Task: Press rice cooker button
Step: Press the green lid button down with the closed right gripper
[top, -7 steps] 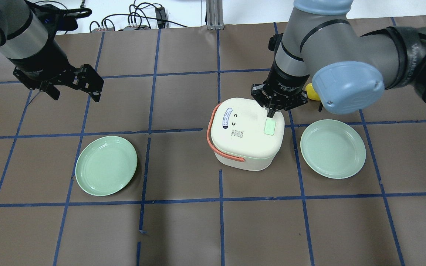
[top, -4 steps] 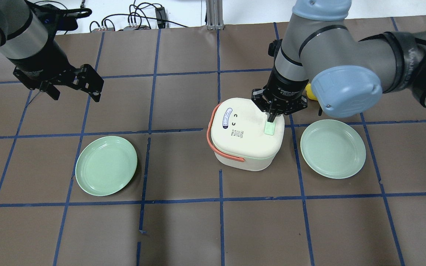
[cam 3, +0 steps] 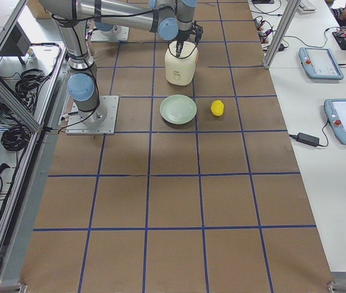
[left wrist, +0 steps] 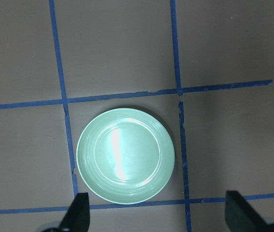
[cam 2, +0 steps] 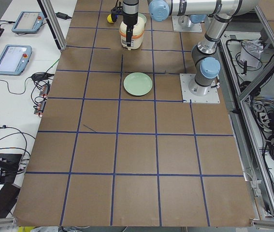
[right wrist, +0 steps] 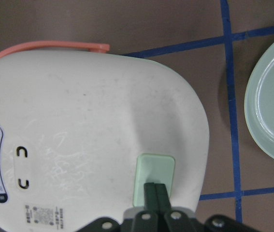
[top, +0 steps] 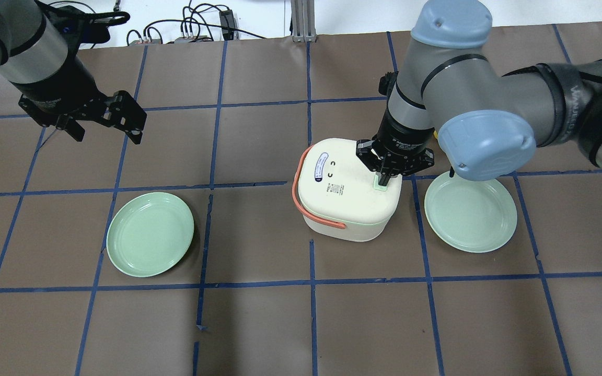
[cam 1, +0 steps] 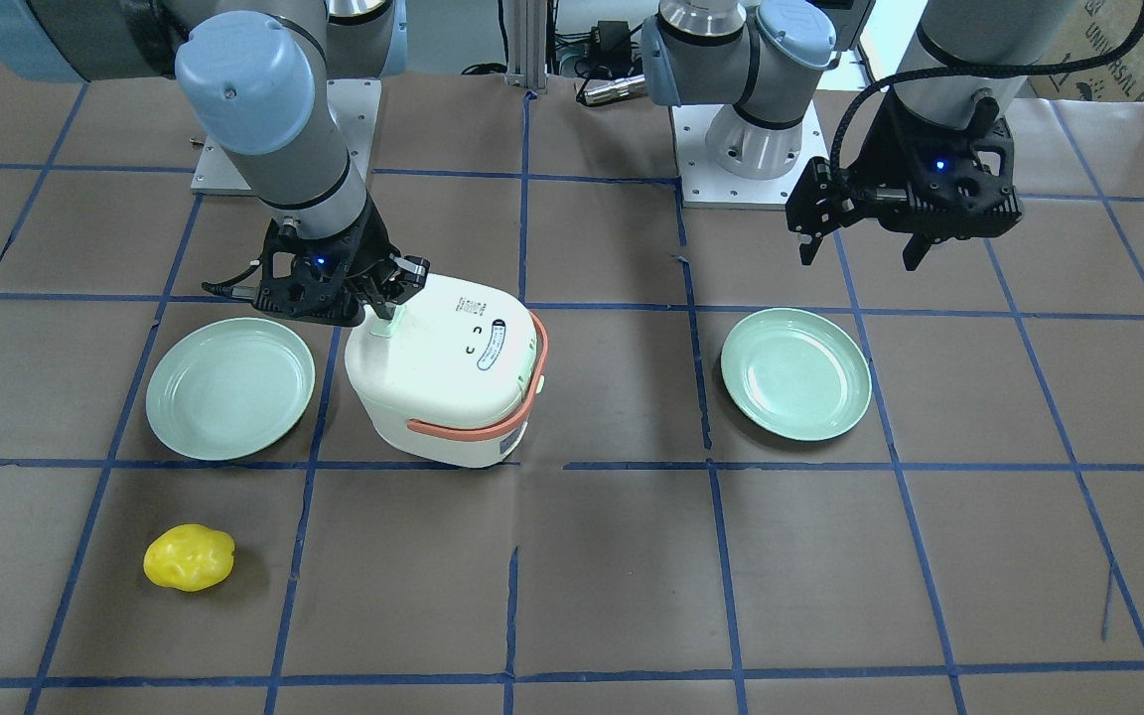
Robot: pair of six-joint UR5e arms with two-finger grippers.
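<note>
On table [top: 259, 324], right of centre, rice cooker [top: 348, 198] is sitting. Your right gripper [top: 383, 180], jaws clenched empty, is resting on green button [right wrist: 153, 166]. Be pushing straight down, centred, gently. Left gripper [top: 106, 131] is hanging released.

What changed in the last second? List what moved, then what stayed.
The right gripper, fingers together, moved slightly down and back toward the robot, and its tips now sit on the pale green button. It took hold of nothing. The cooker, the open left gripper, the left plate and the right plate stayed put.
</note>
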